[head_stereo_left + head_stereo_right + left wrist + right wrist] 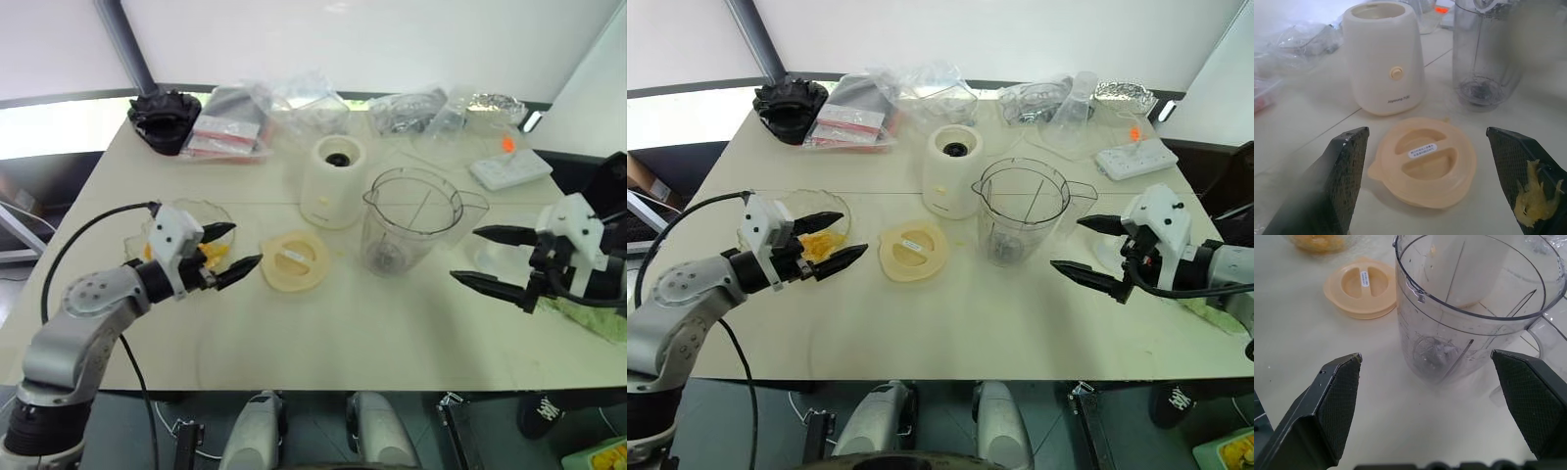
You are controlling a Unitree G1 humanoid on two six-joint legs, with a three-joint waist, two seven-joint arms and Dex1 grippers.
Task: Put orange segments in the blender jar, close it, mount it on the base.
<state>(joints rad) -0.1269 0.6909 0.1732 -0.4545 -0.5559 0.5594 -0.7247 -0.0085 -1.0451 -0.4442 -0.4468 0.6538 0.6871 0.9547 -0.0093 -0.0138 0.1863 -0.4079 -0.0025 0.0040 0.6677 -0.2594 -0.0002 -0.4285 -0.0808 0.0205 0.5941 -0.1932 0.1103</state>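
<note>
While both arms hang low over the counter (323, 333), let's take the count. One blender jar (1019, 220) stands upright near the middle, open-topped, blades visible at its bottom and no fruit inside. One base (950, 168) sits just beside it on the far left side, dark socket facing up, the two close but apart. One flat cream lid (913, 251) lies on the counter in front of the base, left of the jar.

Over to the left: one shallow glass bowl (838, 211) holding the orange segments (823, 245), a small yellow-orange heap, too clumped to count one by one. The left pincer (828, 242) hovers right over that bowl, fingers spread apart and holding nothing, though a smear of pulp (1533, 198) clings to one finger pad in the left wrist view.

On the right, the right pincer (1087, 250) has its two black fingers wide apart as well, empty, pointing at the jar from just beside it without touching.

Along the far edge: several clear plastic bags (304, 103), one black object (162, 117) at the left corner, one white power strip (509, 168) to the right.
</note>
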